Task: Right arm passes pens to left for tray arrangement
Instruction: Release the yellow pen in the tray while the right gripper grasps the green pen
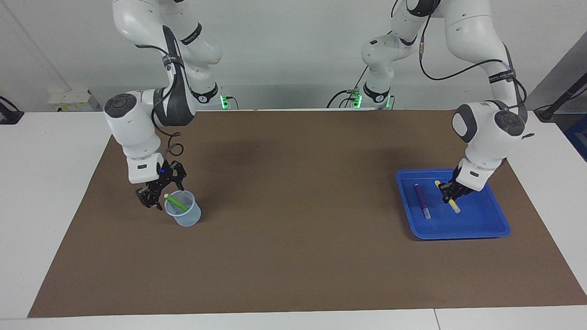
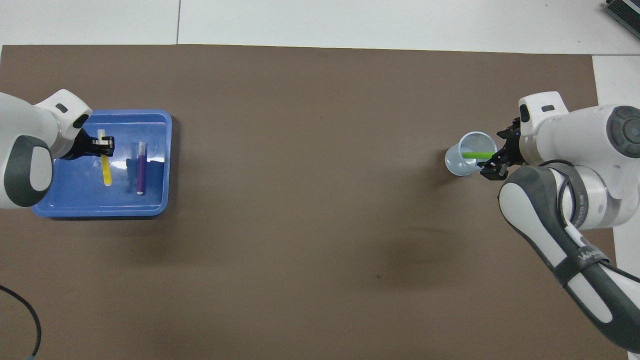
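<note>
The blue tray (image 1: 479,224) lies at the left arm's end of the table. A purple pen (image 1: 422,200) lies flat in it. Beside that lies a yellow pen (image 1: 454,206). My left gripper (image 1: 448,195) is low in the tray with its fingers closed around the yellow pen near its pale end. The green pen (image 1: 177,203) leans in a small translucent cup (image 1: 184,214) at the right arm's end, pale end up over the rim. My right gripper (image 1: 160,194) is open beside the cup, fingers on either side of that pale end. In the overhead view: tray (image 2: 75,200), yellow pen (image 2: 106,172), purple pen (image 2: 141,170), left gripper (image 2: 103,145), cup (image 2: 459,162), green pen (image 2: 475,155), right gripper (image 2: 492,156).
A brown mat (image 1: 293,220) covers most of the white table. A black cable (image 2: 25,310) curls in at the table edge near the left arm's base.
</note>
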You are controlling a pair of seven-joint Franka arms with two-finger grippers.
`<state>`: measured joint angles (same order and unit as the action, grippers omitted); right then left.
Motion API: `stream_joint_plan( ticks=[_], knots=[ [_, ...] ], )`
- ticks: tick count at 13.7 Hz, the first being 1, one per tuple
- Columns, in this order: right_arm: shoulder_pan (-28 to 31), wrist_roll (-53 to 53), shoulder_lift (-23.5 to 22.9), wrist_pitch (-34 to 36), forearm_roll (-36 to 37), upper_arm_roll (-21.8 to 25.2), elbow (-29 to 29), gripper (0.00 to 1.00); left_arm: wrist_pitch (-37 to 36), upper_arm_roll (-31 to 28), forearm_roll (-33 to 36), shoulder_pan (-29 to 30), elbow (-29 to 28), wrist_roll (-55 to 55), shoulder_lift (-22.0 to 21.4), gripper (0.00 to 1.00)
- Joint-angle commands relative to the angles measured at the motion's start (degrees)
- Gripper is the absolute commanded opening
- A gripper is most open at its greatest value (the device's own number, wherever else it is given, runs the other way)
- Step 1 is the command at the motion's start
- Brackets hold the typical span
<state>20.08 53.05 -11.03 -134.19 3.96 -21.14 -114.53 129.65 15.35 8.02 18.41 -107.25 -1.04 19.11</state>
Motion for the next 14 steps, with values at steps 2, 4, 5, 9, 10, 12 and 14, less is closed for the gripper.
stream_joint_plan(
  ticks=[2,4,5,9,10,12,14],
  knots=[
    [1.0,1.0,0.4,-1.6,1.1,-0.7,-1.1,0.58,-0.2,0.2,2.4,0.9,2.2,4.0,2.9,0.0],
    [1.3,1.4,0.4,-1.6,1.1,-0.7,-1.1,0.49,0.5,0.1,2.9,1.2,2.1,4.2,3.2,0.0],
    [1.3,1.6,0.4,-1.6,1.1,-0.7,-1.1,0.45,2.0,0.1,2.9,1.7,1.6,4.3,3.6,0.0],
    [1.4,1.7,0.4,-1.6,1.1,-0.7,-1.1,0.41,2.6,0.2,2.5,1.5,0.0,4.1,3.8,0.0],
    [1.7,1.7,0.4,-1.6,1.1,-0.7,-1.3,0.4,2.8,0.2,2.5,1.5,-0.2,3.9,3.7,0.0],
    [2.5,2.8,0.2,-1.7,1.1,-0.7,-1.7,0.4,3.2,0.2,2.3,1.6,-1.3,3.5,3.5,0.0],
    [3.0,3.5,-0.4,-1.7,1.1,-0.8,-1.8,0.36,3.3,0.2,2.3,1.6,-1.3,3.1,3.5,0.21]
  ],
)
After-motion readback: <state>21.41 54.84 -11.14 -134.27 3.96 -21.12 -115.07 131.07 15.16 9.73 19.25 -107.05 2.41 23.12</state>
